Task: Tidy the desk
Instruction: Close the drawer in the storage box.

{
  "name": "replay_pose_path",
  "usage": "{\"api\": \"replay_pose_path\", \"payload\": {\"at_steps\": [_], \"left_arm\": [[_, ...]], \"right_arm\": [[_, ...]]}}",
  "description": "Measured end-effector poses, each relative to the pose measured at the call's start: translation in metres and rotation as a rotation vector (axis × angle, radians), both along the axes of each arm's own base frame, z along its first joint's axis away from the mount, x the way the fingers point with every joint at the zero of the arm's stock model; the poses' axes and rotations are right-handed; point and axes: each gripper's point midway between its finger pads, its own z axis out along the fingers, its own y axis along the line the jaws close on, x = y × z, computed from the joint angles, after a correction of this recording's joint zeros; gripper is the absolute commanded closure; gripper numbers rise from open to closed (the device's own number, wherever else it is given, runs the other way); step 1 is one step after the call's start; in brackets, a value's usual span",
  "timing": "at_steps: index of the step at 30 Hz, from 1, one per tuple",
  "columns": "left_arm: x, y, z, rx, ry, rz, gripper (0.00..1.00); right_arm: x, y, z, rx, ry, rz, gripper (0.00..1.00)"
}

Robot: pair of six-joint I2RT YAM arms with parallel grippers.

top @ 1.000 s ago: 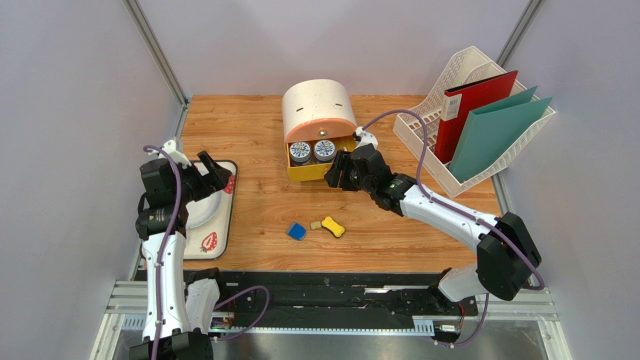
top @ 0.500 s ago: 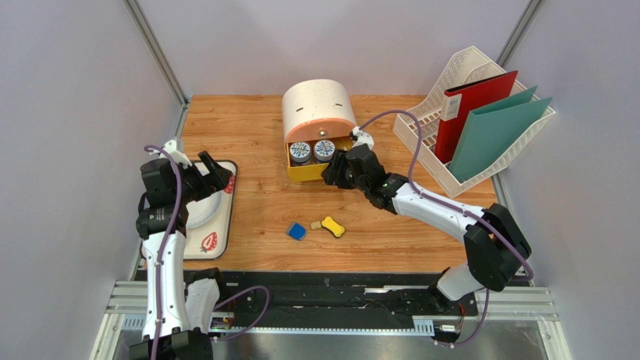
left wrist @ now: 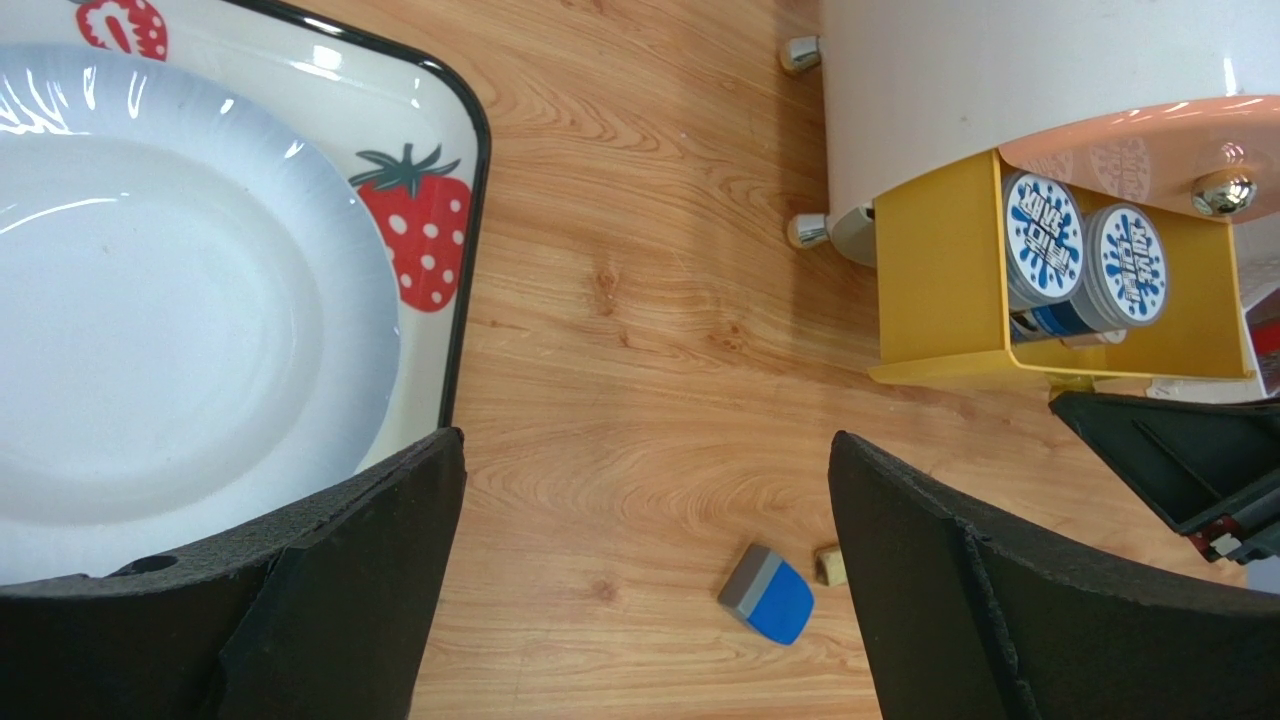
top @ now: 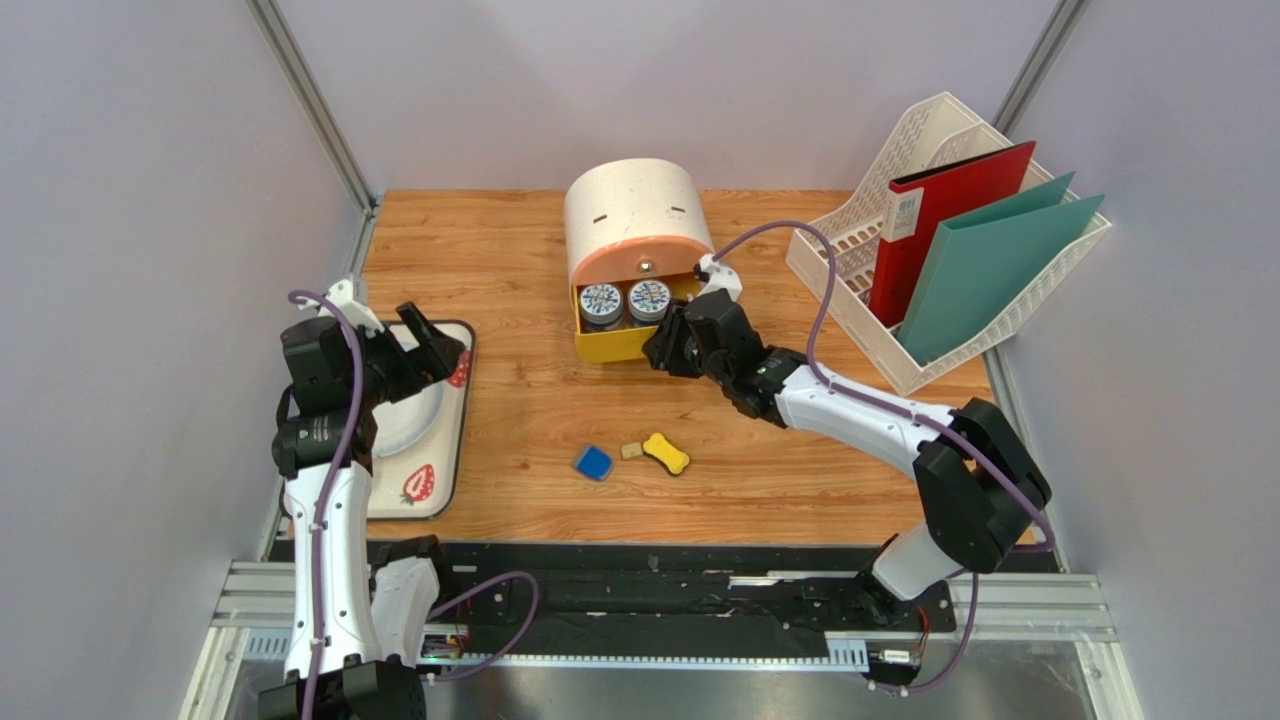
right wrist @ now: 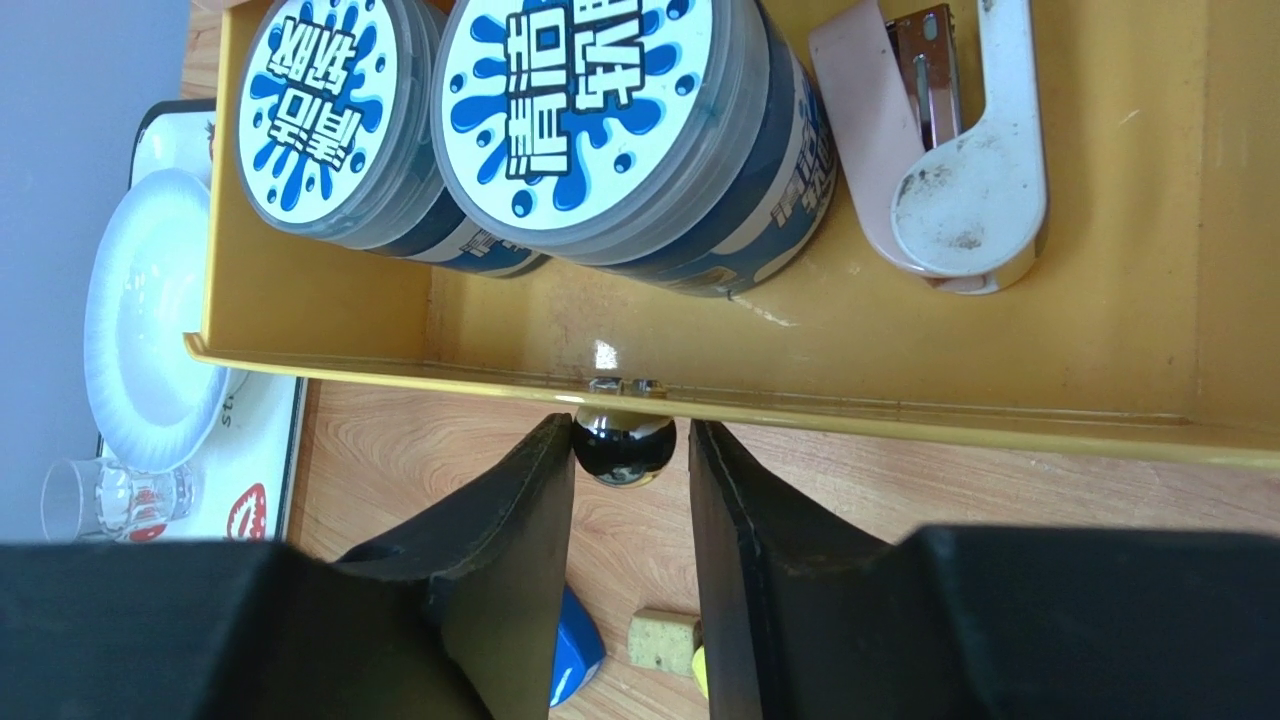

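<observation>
Left gripper (left wrist: pixel 639 450) hangs over the tray (left wrist: pixel 469 195) edge, jaws spread full, holding nothing; looks parked. The desk (top: pixel 511 255) lies under everything. Yellow drawer (right wrist: pixel 962 360) stands pulled out, tubs (right wrist: pixel 601 105) inside. Right gripper (right wrist: pixel 631 432) straddles the drawer's knob (right wrist: pixel 624 450), jaws narrow on both sides. Whether they pinch it, cannot tell. Likely set to move the drawer.

Bare worktop (top: pixel 496 248) lies in the far left corner and between the strawberry tray (top: pixel 445 465) at the left edge and the yellow drawer (top: pixel 616 348). A blue eraser (top: pixel 595 462) and yellow piece (top: pixel 667 452) sit mid-front. The right arm (top: pixel 872 422) slants across the right half; the file rack (top: pixel 842 285) fills the far right corner.
</observation>
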Motion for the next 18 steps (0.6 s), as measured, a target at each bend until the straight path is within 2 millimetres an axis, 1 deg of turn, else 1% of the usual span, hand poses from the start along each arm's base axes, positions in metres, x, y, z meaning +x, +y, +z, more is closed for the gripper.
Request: {"api": "replay_pose_path", "payload": {"at_steps": [5,14,18], "left_arm": [[0.000,0.000,0.000,0.000,0.000,0.000,0.01],[0.000,0.000,0.000,0.000,0.000,0.000,0.01],[0.000,0.000,0.000,-0.001,-0.001,-0.003,0.01]], "right_arm": [[0.005,0.004,0.001,-0.004,-0.003,-0.006,0.66],[0.027,0.007,0.003,-0.021,-0.020,-0.041,0.66],[0.032,0.005,0.003,-0.025,-0.026,-0.054,0.70]]}}
